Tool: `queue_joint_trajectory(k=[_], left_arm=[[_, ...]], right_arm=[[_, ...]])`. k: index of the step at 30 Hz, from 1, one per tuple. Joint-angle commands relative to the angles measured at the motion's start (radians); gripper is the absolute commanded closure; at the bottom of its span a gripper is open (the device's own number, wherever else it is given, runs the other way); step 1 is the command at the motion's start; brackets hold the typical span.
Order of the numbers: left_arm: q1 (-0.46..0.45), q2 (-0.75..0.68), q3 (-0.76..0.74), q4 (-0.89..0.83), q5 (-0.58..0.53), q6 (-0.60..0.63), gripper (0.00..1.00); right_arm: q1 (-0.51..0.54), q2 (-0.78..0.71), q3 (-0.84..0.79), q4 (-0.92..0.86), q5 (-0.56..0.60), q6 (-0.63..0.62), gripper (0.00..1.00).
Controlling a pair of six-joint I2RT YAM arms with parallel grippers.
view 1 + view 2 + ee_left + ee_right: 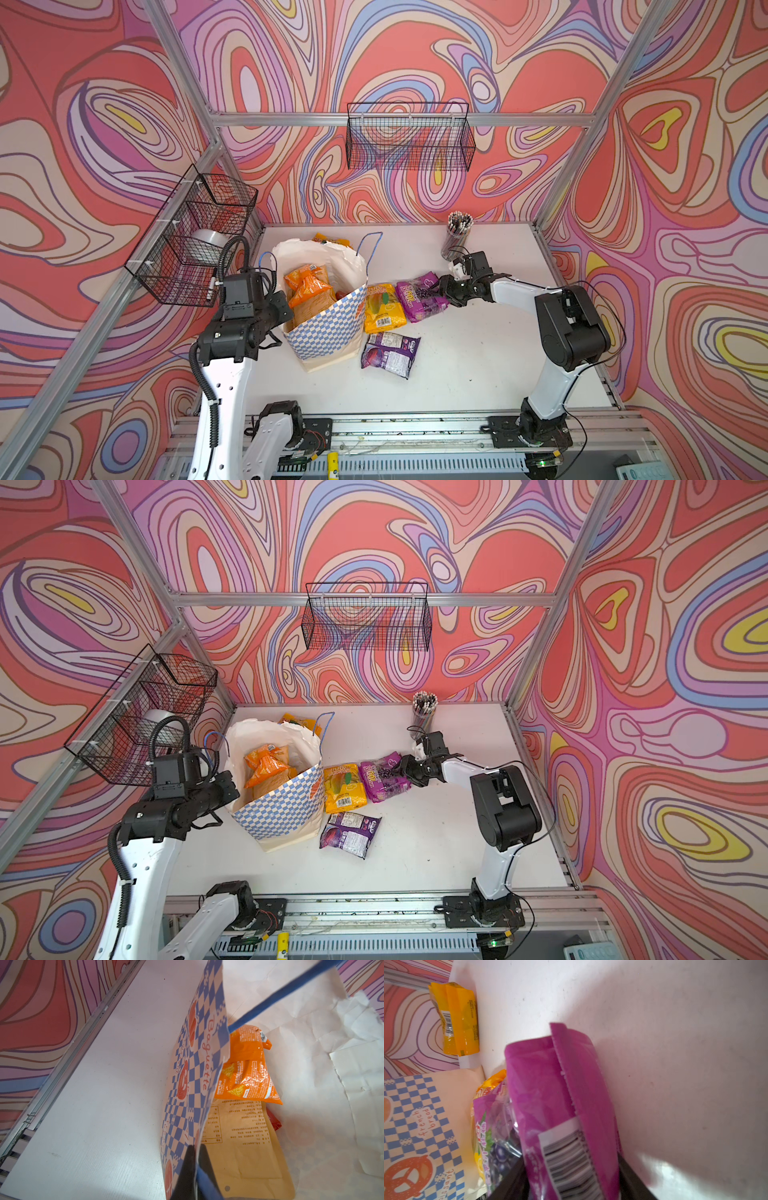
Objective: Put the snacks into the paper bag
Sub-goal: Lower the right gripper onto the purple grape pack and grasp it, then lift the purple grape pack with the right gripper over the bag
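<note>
Upright and open on the left half of the table [478,365]: paper bag [328,328], pinched at its left rim by the fingers of the left gripper [196,1147], pressed together on the paper. Inside, on top: orange packet [309,286]. Just right of the bag: yellow packet [384,309], then purple packet [422,301], its right end between the closing fingers of the right gripper [569,1160]. Nearer: second purple packet [388,353]. Behind the bag, by the far wall: another yellow packet [328,240].
</note>
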Motion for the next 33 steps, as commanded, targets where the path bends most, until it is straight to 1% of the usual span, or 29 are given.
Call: queue_joint_trajectory(k=[1, 4, 6, 9, 13, 16, 20, 23, 29, 33], left_arm=[[-0.004, -0.009, -0.005, -0.031, 0.004, -0.002, 1.00], [-0.003, -0.012, -0.003, -0.031, 0.007, -0.001, 1.00], [-0.003, -0.012, -0.003, -0.029, 0.013, -0.003, 1.00], [-0.003, -0.012, -0.002, -0.028, 0.024, -0.006, 1.00], [-0.003, -0.017, 0.002, -0.033, 0.026, -0.005, 1.00], [-0.004, -0.021, 0.009, -0.037, 0.030, -0.006, 1.00], [-0.003, -0.025, 0.015, -0.040, 0.036, -0.007, 1.00], [-0.005, -0.022, 0.015, -0.040, 0.043, -0.006, 1.00], [-0.003, -0.020, 0.017, -0.043, 0.047, -0.006, 1.00], [-0.003, -0.027, 0.024, -0.050, 0.037, -0.006, 1.00]], right_arm=[[0.015, -0.034, -0.030, -0.040, -0.012, 0.016, 0.60], [0.013, -0.093, -0.028, -0.056, -0.008, 0.016, 0.76], [0.015, -0.117, -0.026, -0.062, -0.007, 0.026, 0.84], [0.015, -0.156, -0.017, -0.078, -0.011, 0.038, 0.92], [0.014, -0.238, 0.029, -0.154, 0.044, 0.016, 1.00], [0.015, -0.313, 0.080, -0.212, 0.094, -0.006, 1.00], [0.019, -0.420, 0.152, -0.232, 0.100, -0.035, 1.00], [0.040, -0.476, 0.235, -0.260, 0.129, -0.070, 1.00], [0.108, -0.496, 0.428, -0.288, 0.179, -0.126, 1.00], [0.165, -0.467, 0.549, -0.247, 0.181, -0.145, 1.00]])
